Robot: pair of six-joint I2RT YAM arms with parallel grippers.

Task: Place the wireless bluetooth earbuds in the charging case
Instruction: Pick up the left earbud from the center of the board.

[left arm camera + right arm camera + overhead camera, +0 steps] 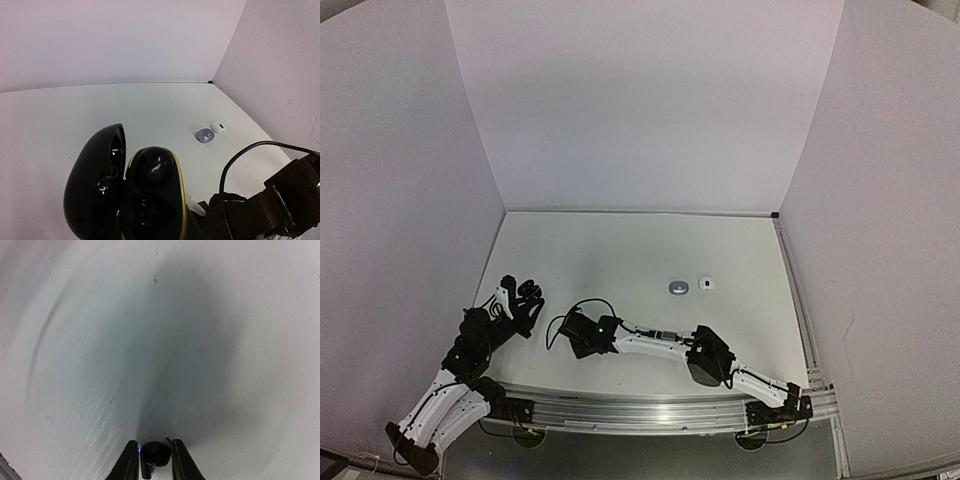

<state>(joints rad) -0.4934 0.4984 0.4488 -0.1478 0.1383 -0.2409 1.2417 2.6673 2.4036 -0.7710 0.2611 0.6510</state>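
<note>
My left gripper [518,300] holds the black charging case [155,200] with its lid [92,185] swung open to the left. The gripper's own fingers are hidden behind the case in the left wrist view. A glossy black earbud [152,167] sits in the case's upper pocket, inside the yellow rim. My right gripper [155,454] is shut on another black earbud [156,456], held low over the white table. In the top view the right gripper [570,335] is just right of the left one. A greyish earbud [679,287] and a white earbud [706,284] lie on the table.
White walls close the table [620,250] in at the back and both sides. The right arm [280,200] and its black cable [235,165] cross the lower right of the left wrist view. A metal rail [650,405] runs along the near edge.
</note>
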